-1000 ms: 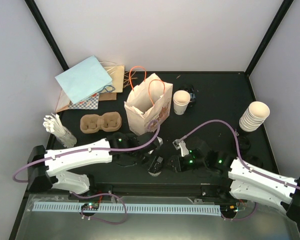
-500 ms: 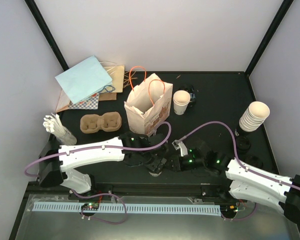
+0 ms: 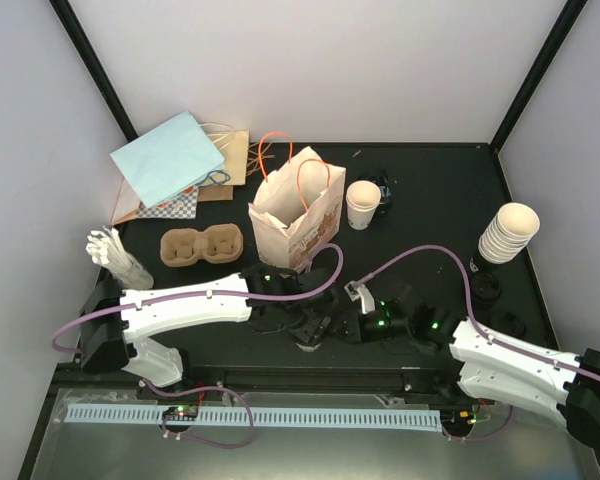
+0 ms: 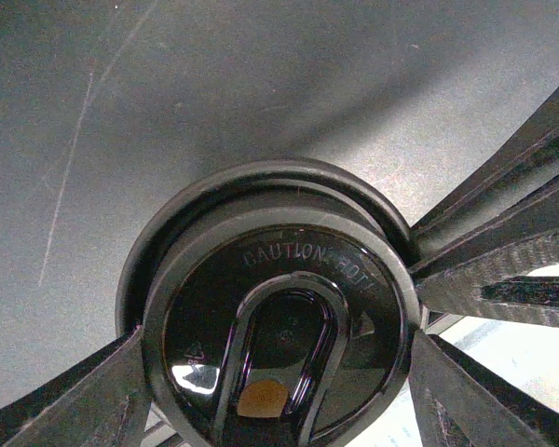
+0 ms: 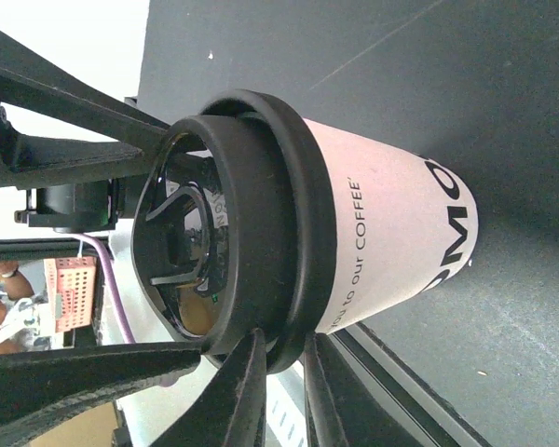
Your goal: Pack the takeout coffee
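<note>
So far: early, by my reading. One takeout coffee (image 5: 382, 242) is capped and stands at the table's front edge between the two arms. Both tray wells are empty, and nothing shows inside the bag (its floor is hidden).
Left to do: probably seat the cup in the tray, cap the second one, then load the bag.
Table (image 3: 430, 190): matte black and flat, with fine pale scratches.
Printed paper bag (image 3: 315, 225): cream paper, creased, standing open at mid-table, with thin orange cord handles.
Pulp tray (image 3: 200, 245): brown moulded fibre with a rough look and two round wells, just left of the bag.
Cup stack (image 3: 508, 232): nested cream paper cups, tapered, at the right edge.
Open cup (image 3: 362, 205): the same cream paper, no lid, right of the bag.
Takeout coffee, body: smooth tapered paper wall with dark lettering ("to our COFFEE").
Black lid (image 4: 298, 256): glossy round plastic with a raised rim, an oval sip recess and embossed "CAUTION HOT".
Left gripper (image 4: 278, 345): above the cup and spread wide, one finger at each side of the lid rim. I cannot tell whether it grips.
Right gripper (image 5: 281, 358): turned on its side and nearly closed, pinching the lid's rim edge.
</note>
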